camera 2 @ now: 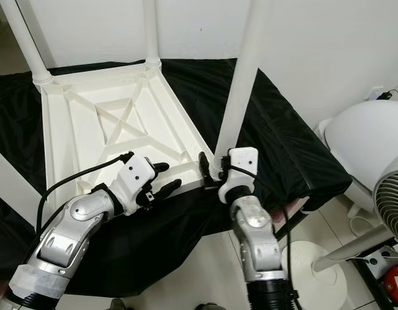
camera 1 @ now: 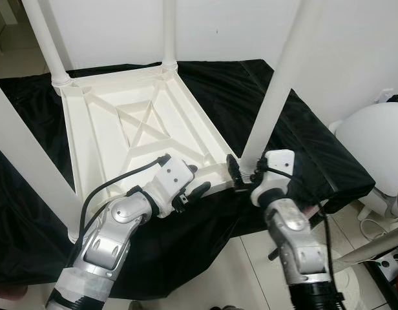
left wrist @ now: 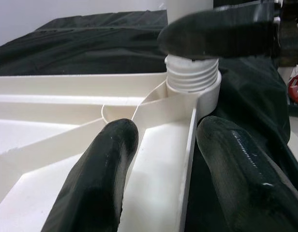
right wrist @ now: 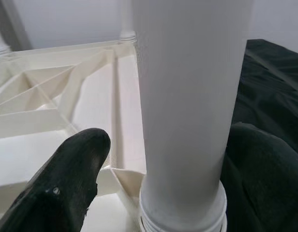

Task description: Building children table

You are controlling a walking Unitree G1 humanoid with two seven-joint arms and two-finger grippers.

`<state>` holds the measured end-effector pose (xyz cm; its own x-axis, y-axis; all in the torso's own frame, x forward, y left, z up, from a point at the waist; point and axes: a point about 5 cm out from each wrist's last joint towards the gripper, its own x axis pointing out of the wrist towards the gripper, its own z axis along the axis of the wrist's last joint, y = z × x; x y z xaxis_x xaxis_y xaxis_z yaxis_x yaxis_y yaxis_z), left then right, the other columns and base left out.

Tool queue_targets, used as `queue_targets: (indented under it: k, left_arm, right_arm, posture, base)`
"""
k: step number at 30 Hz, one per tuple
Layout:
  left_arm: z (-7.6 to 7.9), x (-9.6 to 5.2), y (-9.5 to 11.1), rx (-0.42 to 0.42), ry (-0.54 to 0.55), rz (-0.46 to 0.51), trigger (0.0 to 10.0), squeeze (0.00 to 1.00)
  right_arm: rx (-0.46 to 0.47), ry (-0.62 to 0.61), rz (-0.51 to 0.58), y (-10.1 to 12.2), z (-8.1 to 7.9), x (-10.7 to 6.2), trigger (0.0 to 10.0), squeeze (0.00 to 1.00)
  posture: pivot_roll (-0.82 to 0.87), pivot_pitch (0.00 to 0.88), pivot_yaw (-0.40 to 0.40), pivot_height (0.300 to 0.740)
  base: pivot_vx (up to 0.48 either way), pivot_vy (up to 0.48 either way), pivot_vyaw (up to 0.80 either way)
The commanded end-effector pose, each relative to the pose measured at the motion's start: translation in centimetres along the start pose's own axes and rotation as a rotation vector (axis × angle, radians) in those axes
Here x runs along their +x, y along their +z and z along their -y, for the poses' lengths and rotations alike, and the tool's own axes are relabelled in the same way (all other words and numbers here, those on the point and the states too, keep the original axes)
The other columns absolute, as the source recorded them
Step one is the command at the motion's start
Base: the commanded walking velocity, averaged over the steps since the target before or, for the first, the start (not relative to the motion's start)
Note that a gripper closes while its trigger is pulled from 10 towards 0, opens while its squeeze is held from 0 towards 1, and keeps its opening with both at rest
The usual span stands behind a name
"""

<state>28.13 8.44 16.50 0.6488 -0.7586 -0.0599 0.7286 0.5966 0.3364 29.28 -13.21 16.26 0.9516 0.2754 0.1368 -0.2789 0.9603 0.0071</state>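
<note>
A white plastic table (camera 1: 102,129) lies upside down on a black cloth (camera 1: 302,142). Its near right leg (camera 1: 276,84) stands in the corner socket (left wrist: 207,94), with several turns of screw thread (left wrist: 192,77) showing above the socket. My right gripper (camera 1: 243,173) is open around the base of that leg; one finger (right wrist: 76,174) stands a little off the leg. My left gripper (camera 1: 198,181) is open astride the table's near rim (left wrist: 187,159) beside that corner, one finger inside and one outside.
Three more white legs stand upright at the other corners: far left (camera 1: 47,39), far right (camera 1: 169,32) and near left (camera 1: 31,168). A white rounded appliance (camera 1: 373,135) and a fan (camera 2: 393,200) stand on the tiled floor at the right. A white wall is behind.
</note>
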Motion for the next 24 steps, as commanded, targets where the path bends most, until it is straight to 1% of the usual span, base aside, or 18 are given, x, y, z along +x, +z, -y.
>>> queue_targets:
  k: [1, 2, 3, 4, 5, 6, 8, 9, 11, 16, 17, 19, 20, 21, 22, 23, 24]
  left_arm:
    - [0.0, 0.3, 0.1, 0.014, 0.013, 0.004, 10.0, 0.0]
    - [0.3, 0.4, 0.3, 0.015, 0.001, 0.012, 10.0, 0.0]
    - [0.3, 0.4, 0.3, 0.015, 0.001, 0.012, 10.0, 0.0]
    - [0.6, 0.5, 0.4, 0.015, -0.008, 0.016, 10.0, 0.0]
    - [0.6, 0.5, 0.4, 0.015, -0.008, 0.016, 10.0, 0.0]
    - [1.0, 0.6, 0.5, 0.014, -0.016, 0.021, 10.0, 0.0]
    - [1.3, 0.6, 0.6, 0.012, -0.023, 0.024, 10.0, 0.0]
    - [1.3, 0.6, 0.6, 0.012, -0.023, 0.024, 10.0, 0.0]
    - [1.4, 0.7, 0.6, 0.013, -0.025, 0.026, 10.0, 0.0]
    - [1.4, 0.7, 0.7, 0.012, -0.023, 0.028, 10.0, 0.0]
    - [1.4, 0.6, 0.7, 0.016, -0.019, 0.026, 10.0, 0.0]
    - [1.4, 0.6, 0.7, 0.016, -0.019, 0.026, 10.0, 0.0]
    - [1.3, 0.6, 0.7, 0.02, -0.016, 0.025, 10.0, 0.0]
    - [1.2, 0.5, 0.7, 0.023, -0.013, 0.023, 10.0, 0.0]
    - [1.2, 0.5, 0.7, 0.023, -0.013, 0.023, 10.0, 0.0]
    - [1.2, 0.5, 0.7, 0.024, -0.011, 0.022, 10.0, 0.0]
    - [1.2, 0.5, 0.7, 0.024, -0.011, 0.022, 10.0, 0.0]
  right_arm:
    - [-0.002, 0.035, 0.004, 0.0, -0.1, 0.2, 10.0, 0.0]
    - [-0.026, 0.066, 0.001, 0.1, 0.8, 0.4, 10.0, 0.0]
    - [-0.026, 0.066, 0.001, 0.1, 0.8, 0.4, 10.0, 0.0]
    - [-0.048, 0.104, -0.005, 0.2, 1.5, 0.5, 10.0, 0.0]
    - [-0.048, 0.104, -0.005, 0.2, 1.5, 0.5, 10.0, 0.0]
    - [-0.079, 0.156, -0.017, 0.2, 2.3, 0.8, 10.0, 0.0]
    - [-0.122, 0.244, -0.041, 0.2, 3.0, 1.1, 10.0, 0.0]
    - [-0.122, 0.244, -0.041, 0.2, 3.0, 1.1, 10.0, 0.0]
    - [-0.146, 0.302, -0.062, 0.1, 3.2, 1.2, 10.0, 0.0]
    - [-0.151, 0.349, -0.081, -0.1, 3.6, 1.6, 10.0, 0.0]
    - [-0.164, 0.397, -0.105, -0.5, 3.6, 1.9, 10.0, 0.0]
    - [-0.164, 0.397, -0.105, -0.5, 3.6, 1.9, 10.0, 0.0]
    - [-0.179, 0.435, -0.123, -0.8, 3.5, 2.2, 8.5, 0.0]
    - [-0.187, 0.468, -0.138, -1.1, 3.4, 2.4, 3.9, 0.0]
    - [-0.187, 0.468, -0.138, -1.1, 3.4, 2.4, 3.9, 0.0]
    - [-0.191, 0.49, -0.145, -1.4, 3.3, 2.5, 2.2, 0.0]
    - [-0.191, 0.49, -0.145, -1.4, 3.3, 2.5, 2.2, 0.0]
  posture:
    - [-0.02, 0.041, -0.003, 0.74]
    - [-0.02, 0.042, -0.005, 0.74]
    - [-0.02, 0.042, -0.005, 0.74]
    - [-0.02, 0.047, -0.005, 0.74]
    - [-0.02, 0.047, -0.005, 0.74]
    - [-0.02, 0.051, -0.006, 0.74]
    - [-0.02, 0.051, -0.009, 0.74]
    - [-0.02, 0.051, -0.009, 0.74]
    - [-0.01, 0.05, -0.009, 0.74]
    - [-0.01, 0.05, -0.012, 0.74]
    - [0.0, 0.048, -0.016, 0.74]
    - [0.0, 0.048, -0.016, 0.74]
    - [0.01, 0.046, -0.015, 0.74]
    - [0.02, 0.046, -0.014, 0.74]
    - [0.02, 0.046, -0.014, 0.74]
    - [0.02, 0.046, -0.014, 0.74]
    - [0.02, 0.046, -0.014, 0.74]
  base:
    - [0.0, 0.0, 0.0]
    - [0.0, 0.0, 0.0]
    - [0.0, 0.0, 0.0]
    - [0.0, 0.0, 0.0]
    - [0.0, 0.0, 0.0]
    - [0.0, 0.0, 0.0]
    - [0.0, 0.0, 0.0]
    - [0.0, 0.0, 0.0]
    - [0.0, 0.0, 0.0]
    - [0.0, 0.0, 0.0]
    - [0.0, 0.0, 0.0]
    - [0.0, 0.0, 0.0]
    - [0.0, 0.0, 0.0]
    - [0.0, 0.0, 0.0]
    - [0.0, 0.0, 0.0]
    - [0.0, 0.0, 0.0]
    - [0.0, 0.0, 0.0]
